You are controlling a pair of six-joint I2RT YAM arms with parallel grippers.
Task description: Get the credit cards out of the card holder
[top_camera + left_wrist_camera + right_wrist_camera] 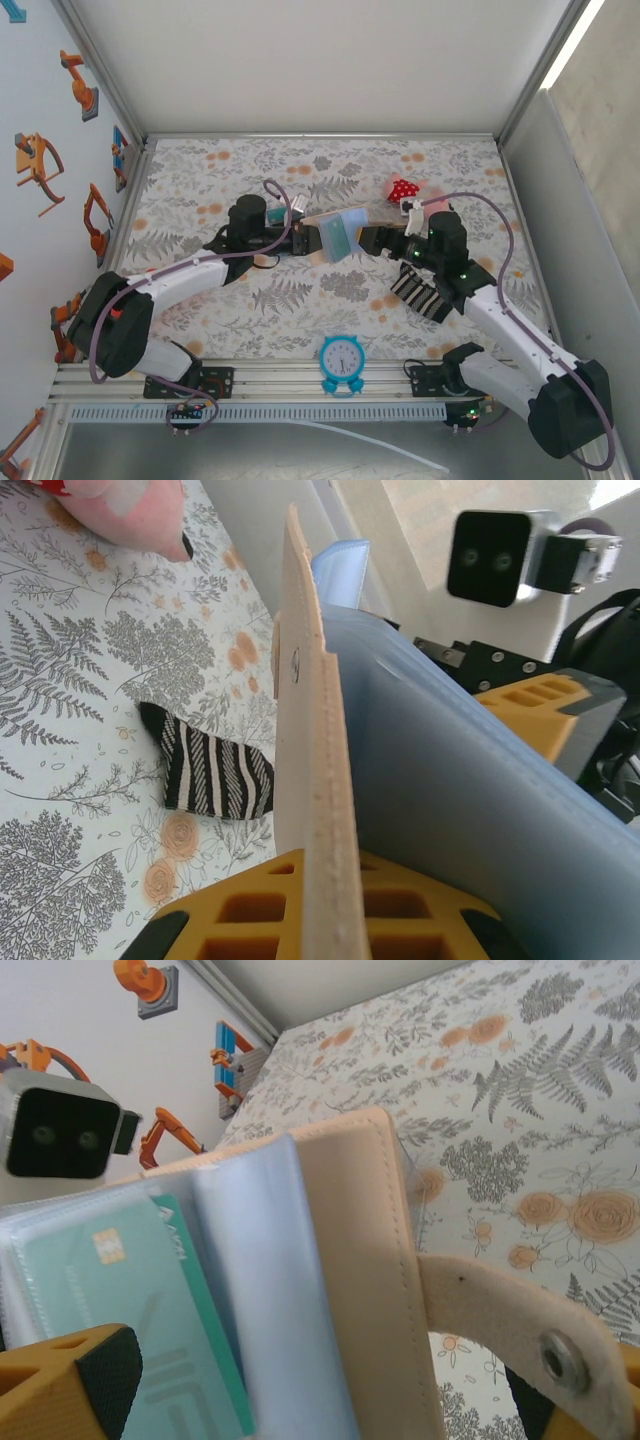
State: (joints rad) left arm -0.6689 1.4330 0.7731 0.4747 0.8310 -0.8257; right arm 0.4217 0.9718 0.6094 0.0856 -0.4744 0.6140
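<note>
The tan card holder (341, 233) hangs open above the middle of the table, between my two grippers. My left gripper (305, 238) is shut on its tan cover; that cover's edge (310, 730) runs up between the yellow fingers, midway at my left gripper (325, 912). A teal credit card (130, 1290) sits in a clear sleeve of the pale blue inside. My right gripper (373, 240) is open, its fingers standing wide on either side of the card holder (360, 1260). The snap strap (520, 1320) hangs over the right finger.
A black-and-white striped sock (420, 292) lies on the floral cloth under my right arm. A red and pink toy (403, 190) sits behind the right gripper. A blue clock (343, 362) stands at the near edge.
</note>
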